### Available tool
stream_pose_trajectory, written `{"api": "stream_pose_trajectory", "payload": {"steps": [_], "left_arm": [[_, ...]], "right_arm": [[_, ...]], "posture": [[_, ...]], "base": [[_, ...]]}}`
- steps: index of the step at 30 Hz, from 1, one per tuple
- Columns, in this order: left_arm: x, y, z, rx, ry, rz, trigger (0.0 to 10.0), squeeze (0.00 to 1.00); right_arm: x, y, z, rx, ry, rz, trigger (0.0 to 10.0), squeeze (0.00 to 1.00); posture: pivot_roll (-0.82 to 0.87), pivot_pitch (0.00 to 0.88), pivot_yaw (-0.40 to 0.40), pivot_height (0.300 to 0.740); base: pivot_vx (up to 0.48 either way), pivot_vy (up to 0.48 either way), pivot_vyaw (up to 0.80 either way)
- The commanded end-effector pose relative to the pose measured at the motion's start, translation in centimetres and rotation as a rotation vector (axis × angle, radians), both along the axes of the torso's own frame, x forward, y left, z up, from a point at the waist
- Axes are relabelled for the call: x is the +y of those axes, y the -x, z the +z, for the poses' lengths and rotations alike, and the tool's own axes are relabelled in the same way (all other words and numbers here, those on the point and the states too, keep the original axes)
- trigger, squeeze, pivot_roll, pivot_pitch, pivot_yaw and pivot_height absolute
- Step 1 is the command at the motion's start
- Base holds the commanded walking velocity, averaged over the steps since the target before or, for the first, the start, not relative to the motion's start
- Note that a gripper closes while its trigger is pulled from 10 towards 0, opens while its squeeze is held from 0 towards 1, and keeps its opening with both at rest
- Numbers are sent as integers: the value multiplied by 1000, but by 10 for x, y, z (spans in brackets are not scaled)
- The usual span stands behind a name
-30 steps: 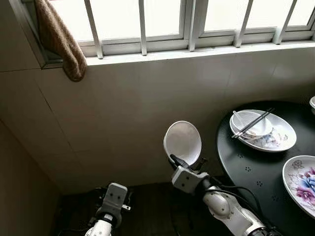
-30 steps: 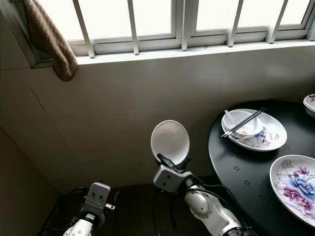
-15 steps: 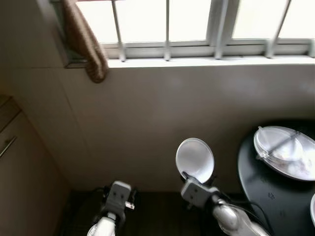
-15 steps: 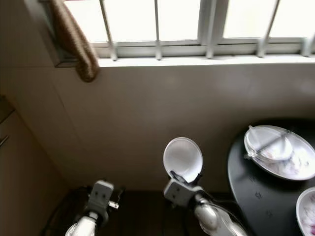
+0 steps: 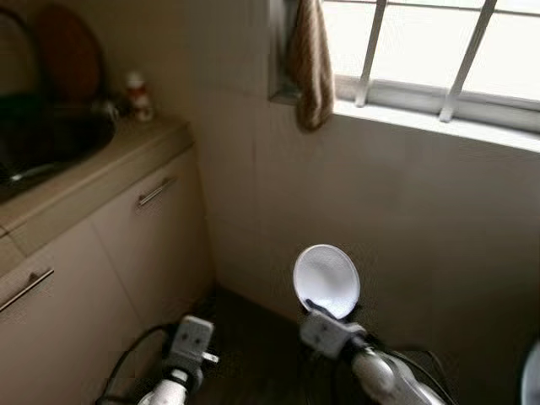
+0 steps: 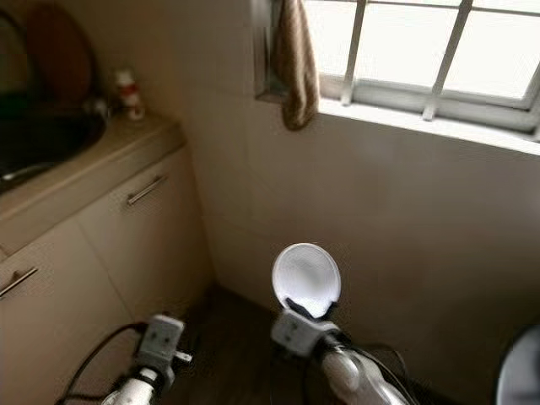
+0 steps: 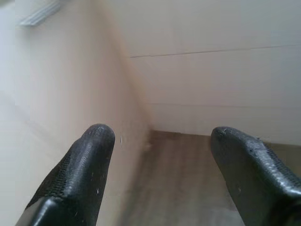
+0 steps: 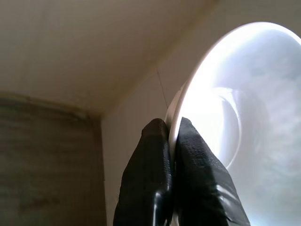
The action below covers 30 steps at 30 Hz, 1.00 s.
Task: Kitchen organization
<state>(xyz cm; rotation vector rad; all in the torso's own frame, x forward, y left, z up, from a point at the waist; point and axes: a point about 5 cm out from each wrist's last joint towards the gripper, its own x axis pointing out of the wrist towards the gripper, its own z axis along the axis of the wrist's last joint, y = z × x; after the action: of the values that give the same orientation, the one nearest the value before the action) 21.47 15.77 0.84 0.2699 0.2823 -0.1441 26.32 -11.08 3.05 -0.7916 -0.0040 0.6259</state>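
Your right gripper (image 8: 170, 141) is clamped on the rim of a white bowl (image 5: 326, 281), one black finger on each side of the edge. It holds the bowl upright on its edge in front of the robot, hollow side turned toward the head camera, over the dark floor (image 5: 253, 333) and in front of the pale tiled wall (image 5: 405, 219) under the window. In the right wrist view you can see the rim pinched tight between the two fingers (image 8: 146, 174), the bright inside of the bowl on one side of them.

Your left gripper (image 7: 160, 136) hangs low at the robot's left with its fingers spread wide and nothing between them; past them lie the floor and the corner where the wall meets the cabinet.

Further out on your left stand beige kitchen cabinets (image 5: 126, 253) with metal bar handles (image 5: 156, 191), under a counter (image 5: 110, 156) holding a dark sink (image 5: 51, 139) and a small bottle (image 5: 137, 94). Above the wall is a barred window (image 5: 422, 51), with a brown towel (image 5: 310, 63) hanging at its left edge. A curved dark edge (image 6: 519, 371), too cropped to identify, shows at the lower right.
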Motion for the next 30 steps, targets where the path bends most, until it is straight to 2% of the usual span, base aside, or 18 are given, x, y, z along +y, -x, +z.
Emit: {"api": "stream_pose_trajectory", "payload": {"steps": [1,5,9,17,18,22,30], "left_arm": [[-8,0,1,-7,20,-12,10000,0],[-8,0,1,-8,21,-12,10000,0],[-8,-1,1,-20,29,-13,10000,0],[-7,-1,7,-85,15,0,10000,0],[-5,-1,13,-139,-1,14,10000,0],[-3,0,20,-200,-46,32,10000,0],[-4,-1,19,-199,-34,28,10000,0]], "right_arm": [[-10,0,-3,11,18,-24,10000,0],[-9,0,-2,3,4,-24,10000,0],[-12,-3,-2,26,-32,-66,10000,0],[-13,-6,3,-19,-50,-85,10000,0],[-14,-7,5,-34,-56,-94,10000,0],[-13,-7,7,-59,-56,-89,10000,0],[-10,-6,7,-76,-33,-63,10000,0]], "posture": [[-19,0,1,740],[-19,0,0,740],[-20,0,1,740],[-21,0,0,740],[-22,0,0,740],[-21,0,0,740],[-19,0,0,740]], "base": [[0,0,800],[0,0,800],[0,0,0],[0,0,0],[0,0,0],[0,0,0],[0,0,100]]}}
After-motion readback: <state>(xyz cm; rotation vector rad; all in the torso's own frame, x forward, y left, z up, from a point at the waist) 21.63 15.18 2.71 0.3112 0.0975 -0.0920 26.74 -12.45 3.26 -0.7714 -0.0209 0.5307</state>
